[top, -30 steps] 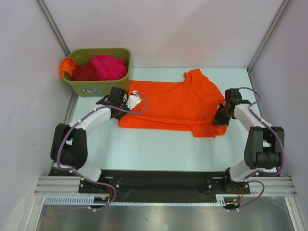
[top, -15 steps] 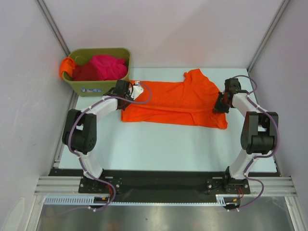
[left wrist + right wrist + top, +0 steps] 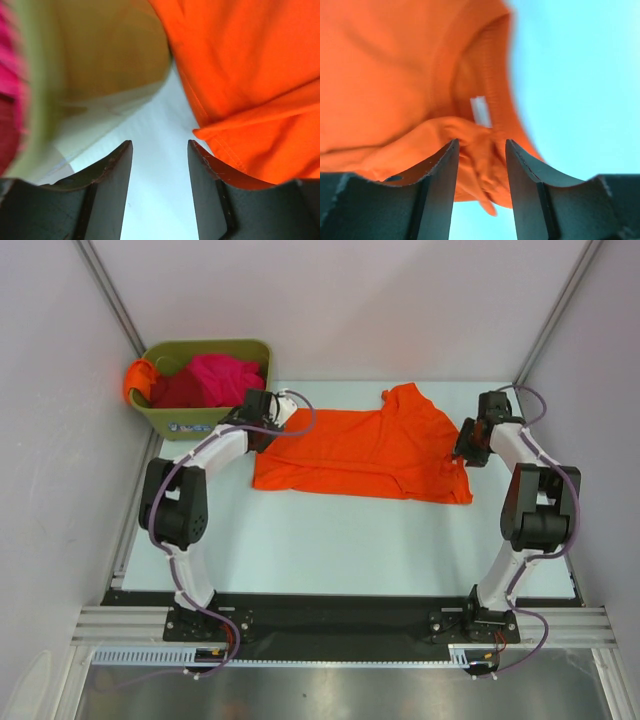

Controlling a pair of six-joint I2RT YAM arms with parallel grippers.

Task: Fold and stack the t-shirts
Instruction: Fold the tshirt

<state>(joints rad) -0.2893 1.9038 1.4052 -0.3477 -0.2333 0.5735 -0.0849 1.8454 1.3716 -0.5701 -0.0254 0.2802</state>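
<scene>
Orange cotton-like jersey lies spread on the pale table [image 3: 330,540]: 1 bright orange t-shirt [image 3: 360,450], laid crosswise with its hem toward the left arm and its neck and sleeves toward the right arm. It looks doubled over along its length, though the fold is hard to confirm from above.

The left gripper [image 3: 160,167] stands with its jaws parted and only bare table between them; the shirt's hem corner lies just beside its right finger. The right gripper [image 3: 480,167] is also parted, poised over a bunched fold of orange cloth near the collar [image 3: 495,75]. The cloth sits in the gap but does not look pinched.

The shirt should handle as light, limp and not fragile. It will sag and crease wherever it is unsupported, and thin layers may slip apart in a pinch. The best holds are probably the stitched hem corners and the thicker collar or shoulder seam.

The olive-green bin [image 3: 205,418] at the far left holds a magenta-pink shirt [image 3: 225,375] and a dark red shirt [image 3: 178,390], with another orange shirt [image 3: 137,380] draped over its rim.

A white neck tag [image 3: 481,111] shows inside the collar, too blurred to read. The sticker [image 3: 190,426] on the bin's front is too small to read.
</scene>
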